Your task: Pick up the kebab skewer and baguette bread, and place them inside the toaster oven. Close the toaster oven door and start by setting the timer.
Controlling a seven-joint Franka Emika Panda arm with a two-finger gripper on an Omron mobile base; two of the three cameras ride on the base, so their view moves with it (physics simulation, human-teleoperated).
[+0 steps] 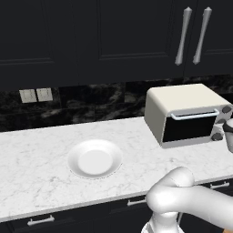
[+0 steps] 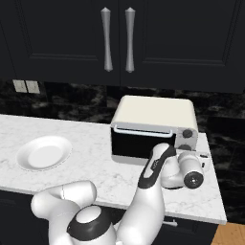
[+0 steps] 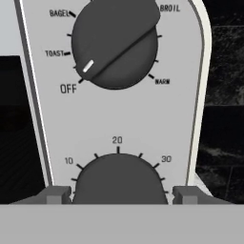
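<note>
The cream-white boxy toaster oven [image 2: 153,129] sits at the far right of the white marbled stone counter [image 1: 41,168], against the black veined backsplash; its dark glass door with the pale bar handle [image 2: 142,130] along the top stands shut, so whether the skewer and the loaf are inside I cannot tell; a round white plate [image 1: 94,159] lies bare on the counter well to the left of the oven; the white arm reaches across to the oven's right end, its two-finger gripper [image 3: 118,195] pressed up to the pale control panel [image 3: 114,114]; seen from the hand, the two dark fingertips [image 3: 57,195] stand on either side of the lower dark round timer knob [image 3: 118,183], ringed with 10, 20 and 30, spread about as wide as the knob; whether they actually pinch it I cannot tell; above it the larger dark mode knob [image 3: 116,45] has its white mark pointing at OFF; dark cabinets with two long silver handles [image 2: 117,38] hang overhead
</note>
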